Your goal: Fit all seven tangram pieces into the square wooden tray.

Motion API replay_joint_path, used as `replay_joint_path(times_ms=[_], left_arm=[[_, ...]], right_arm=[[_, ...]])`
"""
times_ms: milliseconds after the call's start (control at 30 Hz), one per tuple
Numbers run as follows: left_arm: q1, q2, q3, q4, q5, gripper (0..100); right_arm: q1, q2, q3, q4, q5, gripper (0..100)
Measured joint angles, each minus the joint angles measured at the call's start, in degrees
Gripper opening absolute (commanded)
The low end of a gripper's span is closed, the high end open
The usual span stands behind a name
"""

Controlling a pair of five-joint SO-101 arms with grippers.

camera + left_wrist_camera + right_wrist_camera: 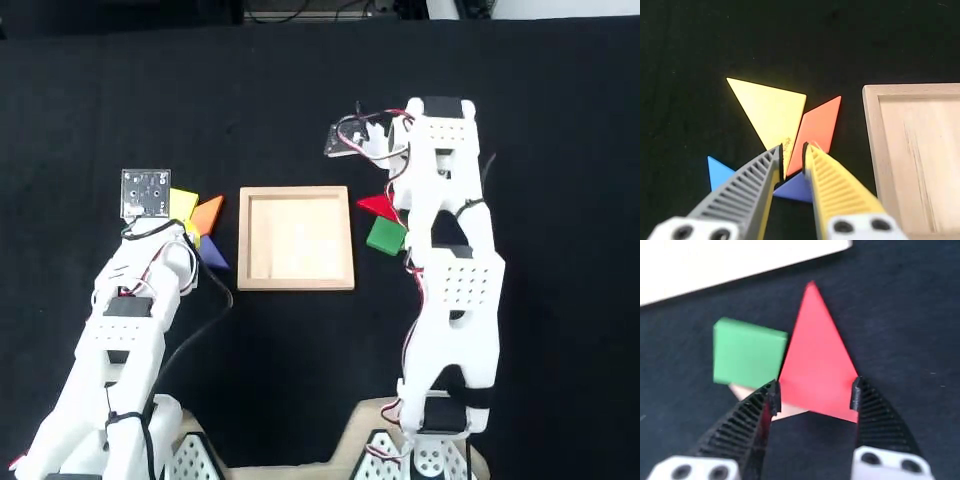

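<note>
We see tray (296, 284) empty at centre of surface (300, 90). No piece in, all seven left; we judge task barely begun.

We count:
- Tray: 1.
- Left of tray, 4 pieces: yellow triangle (770, 112), orange parallelogram (816, 130), light blue triangle (717, 172), darker blue piece (796, 189).
- Right of tray, 3 pieces: red triangle (815, 350), green square (747, 352), pale piece (741, 390) peeking from under them.

Left hand (793, 148) narrowly parted above orange-yellow seam, grasping nothing. Right hand (814, 389) spread, released, tips at red triangle's base corners.
</note>
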Motion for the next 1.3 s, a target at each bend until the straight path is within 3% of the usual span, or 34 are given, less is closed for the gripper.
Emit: replay_joint_path(times_ms=[133,367,767,1300], left_arm=[[0.0,0.0,0.0,0.0,0.0,9],[0.0,0.0,0.0,0.0,0.0,9],[0.6,0.0,0.0,0.0,0.0,9],[0.6,0.0,0.0,0.0,0.0,9]], right_arm=[[1.4,0.3,-3.1,3.1,1.1,30.6],[2.6,0.3,-3.3,3.1,2.2,30.3],[0.1,-11.0,17.3,1.1,8.6,30.3],[0.2,-2.5,6.0,-1.2,7.9,30.3]])
